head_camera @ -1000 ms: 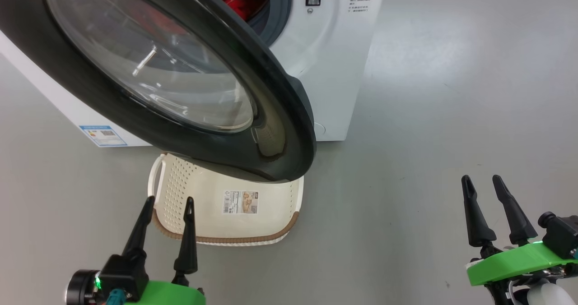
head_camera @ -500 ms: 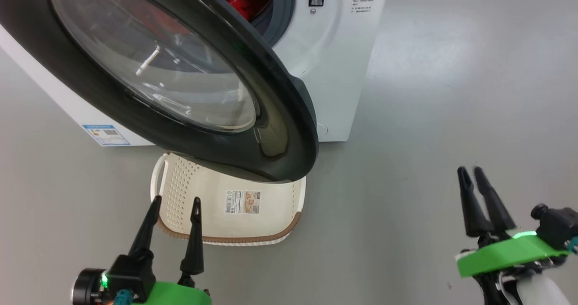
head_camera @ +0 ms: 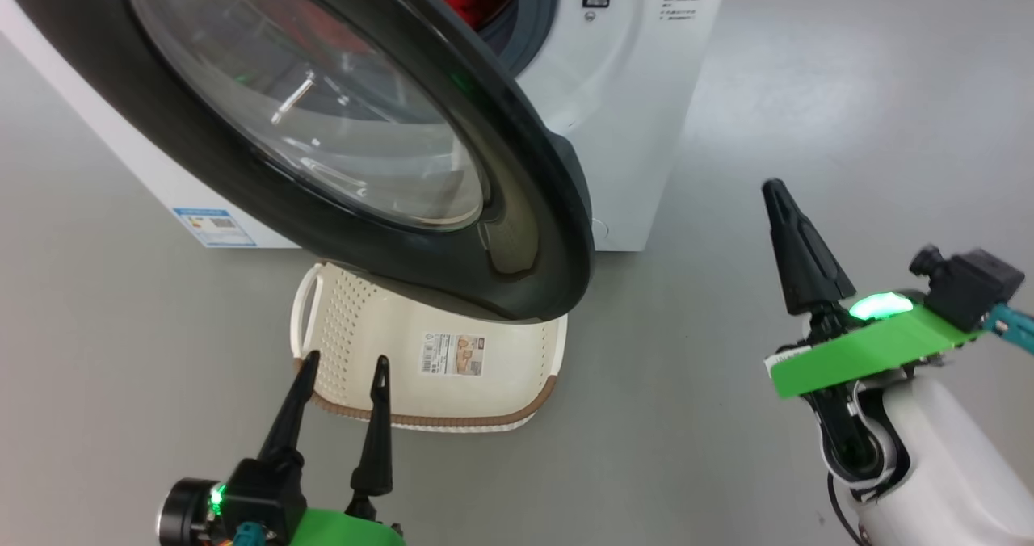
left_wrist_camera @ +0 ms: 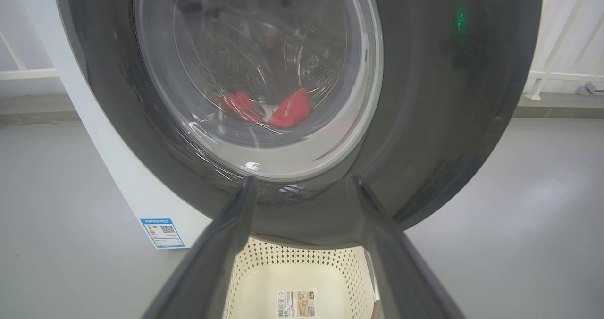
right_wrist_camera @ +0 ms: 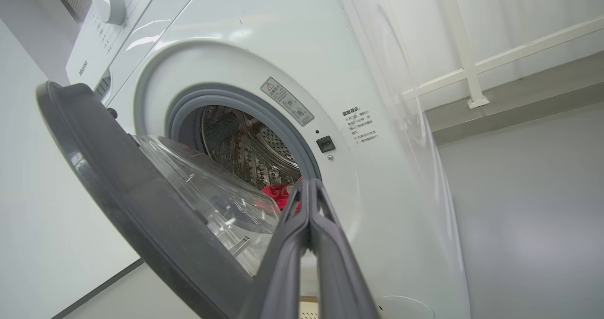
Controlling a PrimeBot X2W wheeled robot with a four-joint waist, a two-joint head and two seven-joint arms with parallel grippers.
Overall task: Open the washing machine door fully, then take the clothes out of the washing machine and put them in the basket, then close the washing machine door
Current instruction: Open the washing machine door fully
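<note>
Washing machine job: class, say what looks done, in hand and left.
Done: the round black-rimmed glass door stands partly open. In hand: nothing; the right gripper is shut and empty, the left gripper open near the cream perforated basket. Left: open the door fully, move the red clothes from the white washing machine, close it.

Glossy black-rimmed washing machine door (head_camera: 517, 231), white washing machine (head_camera: 630, 126), red clothes (left_wrist_camera: 288, 113), cream perforated basket (head_camera: 347, 344) with brown rim
</note>
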